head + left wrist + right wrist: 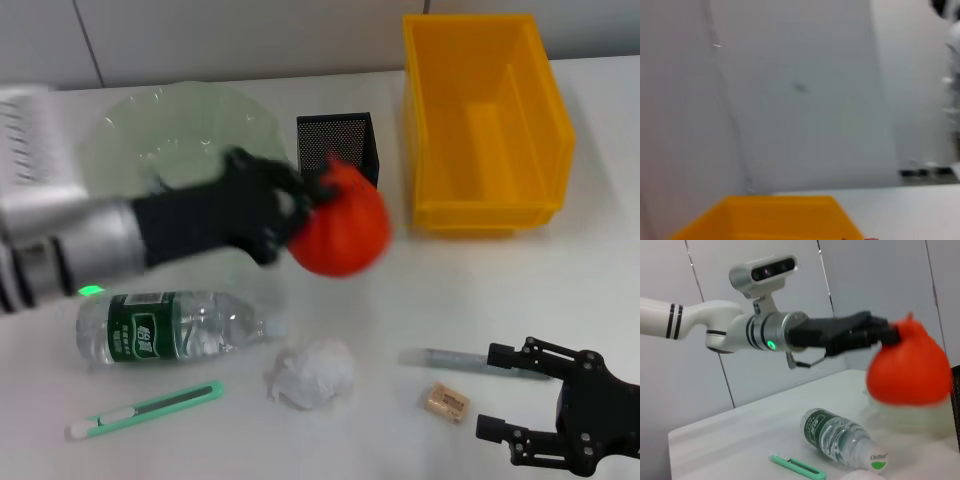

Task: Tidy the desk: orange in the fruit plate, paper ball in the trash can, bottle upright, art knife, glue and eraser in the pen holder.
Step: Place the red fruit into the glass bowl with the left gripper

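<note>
My left gripper (318, 190) is shut on the orange (342, 228), holding it in the air in front of the black mesh pen holder (338, 143). The right wrist view shows the same orange (908, 365) hanging from the left gripper (886, 332). The pale green fruit plate (180, 130) lies at the back left. A clear bottle (172, 326) with a green label lies on its side, and the green art knife (145, 410) is in front of it. The paper ball (311, 372), grey glue stick (455, 361) and eraser (445, 401) lie near the front. My right gripper (510, 392) rests open at the front right.
A yellow bin (484, 120) stands at the back right beside the pen holder. The left wrist view shows the yellow bin's rim (775, 215) and a grey wall.
</note>
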You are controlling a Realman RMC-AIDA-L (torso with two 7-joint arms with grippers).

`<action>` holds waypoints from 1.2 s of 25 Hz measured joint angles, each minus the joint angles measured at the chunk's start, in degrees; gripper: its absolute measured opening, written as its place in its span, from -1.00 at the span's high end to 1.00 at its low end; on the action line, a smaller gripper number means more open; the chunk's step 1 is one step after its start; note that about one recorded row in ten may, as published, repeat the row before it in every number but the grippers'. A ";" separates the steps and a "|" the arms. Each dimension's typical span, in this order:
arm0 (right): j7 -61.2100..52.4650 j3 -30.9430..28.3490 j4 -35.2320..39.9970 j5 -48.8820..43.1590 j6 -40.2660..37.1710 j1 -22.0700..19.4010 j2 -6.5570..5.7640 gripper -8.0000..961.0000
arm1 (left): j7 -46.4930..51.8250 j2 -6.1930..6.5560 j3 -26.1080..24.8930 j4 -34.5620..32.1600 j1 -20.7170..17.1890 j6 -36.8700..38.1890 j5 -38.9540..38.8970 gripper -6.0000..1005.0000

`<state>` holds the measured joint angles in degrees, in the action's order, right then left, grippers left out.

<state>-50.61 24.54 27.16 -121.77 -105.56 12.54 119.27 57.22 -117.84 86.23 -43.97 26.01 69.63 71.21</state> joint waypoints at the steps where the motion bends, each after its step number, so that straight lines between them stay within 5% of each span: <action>1: 0.00 0.03 0.00 0.05 0.00 0.05 0.00 -0.68 | 0.00 0.00 0.00 0.00 0.00 0.00 0.00 0.86; 3: -0.01 0.06 0.00 0.09 0.00 0.07 -0.02 -0.68 | 0.72 -0.06 -7.12 -2.21 -2.30 0.20 0.50 0.86; 9: -0.01 0.07 0.00 0.23 0.00 0.52 0.02 -0.67 | 0.60 -0.70 -15.92 0.34 -1.72 -4.49 0.30 0.86; 16: -0.08 0.07 0.00 0.23 -0.29 1.03 0.01 -0.67 | 0.65 -0.77 -17.03 6.18 2.00 -15.06 0.10 0.87; 26: -0.13 -0.16 0.00 0.22 -0.88 0.98 0.00 -0.67 | 1.82 -0.71 -17.04 7.07 1.98 -14.64 -0.47 0.87; 30: -0.12 -0.33 0.02 0.22 -0.89 0.78 0.00 -0.67 | 2.36 -0.57 -17.46 5.77 0.87 -10.73 -0.47 0.56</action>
<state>-50.73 24.21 27.18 -121.55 -106.45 13.32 119.26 59.58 -118.41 68.77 -38.20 26.88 58.91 70.74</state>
